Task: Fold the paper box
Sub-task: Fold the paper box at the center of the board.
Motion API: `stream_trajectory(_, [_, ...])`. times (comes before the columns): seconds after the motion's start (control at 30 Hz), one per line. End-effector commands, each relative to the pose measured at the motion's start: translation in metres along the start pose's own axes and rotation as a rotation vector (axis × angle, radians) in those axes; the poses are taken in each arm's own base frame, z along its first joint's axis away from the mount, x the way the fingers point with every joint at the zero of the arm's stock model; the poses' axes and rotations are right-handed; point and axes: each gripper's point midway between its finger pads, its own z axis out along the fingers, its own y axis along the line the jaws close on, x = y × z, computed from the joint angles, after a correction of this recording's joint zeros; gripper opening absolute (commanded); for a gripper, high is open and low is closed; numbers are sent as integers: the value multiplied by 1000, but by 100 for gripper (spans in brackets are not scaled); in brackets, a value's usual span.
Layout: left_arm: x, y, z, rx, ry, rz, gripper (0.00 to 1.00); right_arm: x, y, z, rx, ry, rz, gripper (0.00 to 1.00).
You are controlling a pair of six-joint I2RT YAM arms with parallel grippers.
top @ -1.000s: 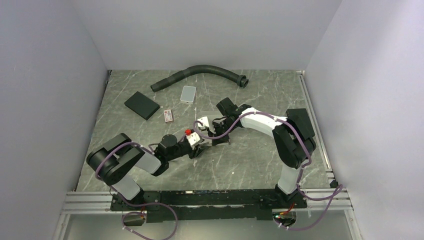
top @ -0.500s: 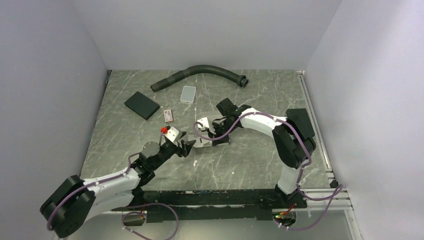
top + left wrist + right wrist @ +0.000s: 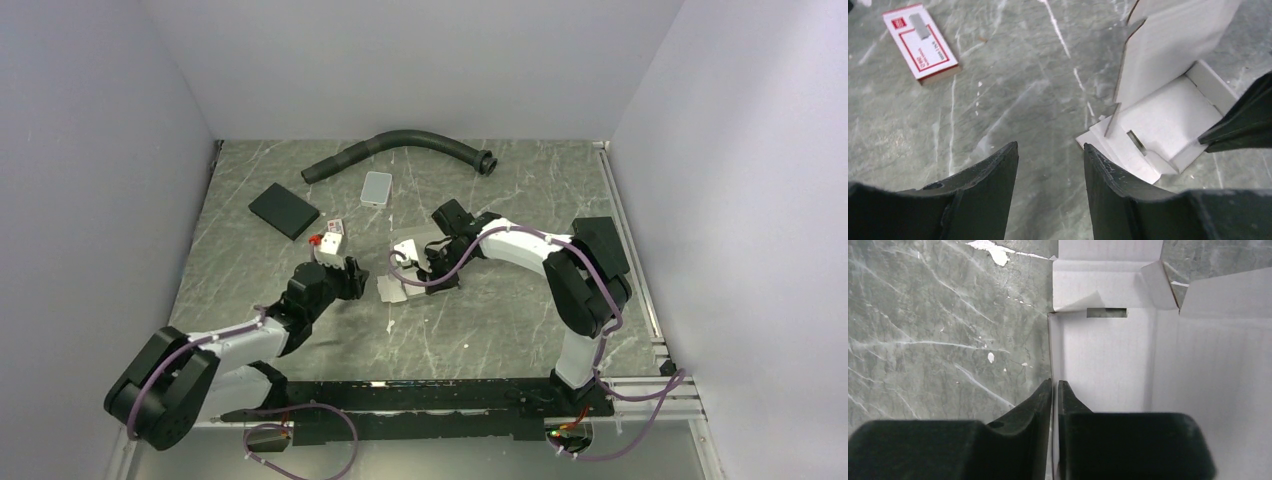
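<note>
Right fingers (image 3: 1023, 432) pinch the box (image 3: 1108, 365) wall, almost together; left fingers (image 3: 983, 192) stand apart, empty. If this thin pinch slips, the raised flap (image 3: 1173, 40) may fall flat

A grey-green marbled table (image 3: 500, 340), veined white, sits under soft, even light. Plain pale grey walls (image 3: 420, 70) close it in on three sides. Silver rails (image 3: 170, 405) run along its near and right edges.

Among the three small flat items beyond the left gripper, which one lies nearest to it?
The red-and-white printed box; the black pad and the grey tile lie farther away.
</note>
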Motion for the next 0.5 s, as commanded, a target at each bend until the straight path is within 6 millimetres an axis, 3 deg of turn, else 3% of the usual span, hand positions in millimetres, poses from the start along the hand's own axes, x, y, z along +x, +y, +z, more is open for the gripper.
stream_trajectory(0.0, [-22,-8,13,50,-47,-93,56,-4,2,2,-7,-8,-53,18])
stream_trajectory(0.17, [-19,-11,24,67,-10,-95,52,-6,6,3,-23,-11,-51,31])
stream_trajectory(0.33, [-7,-14,36,94,38,-112,48,-18,6,-2,-25,-45,-39,32])
stream_trajectory(0.47, [-3,-25,50,150,78,-117,38,-23,5,-3,-27,-56,-27,32])
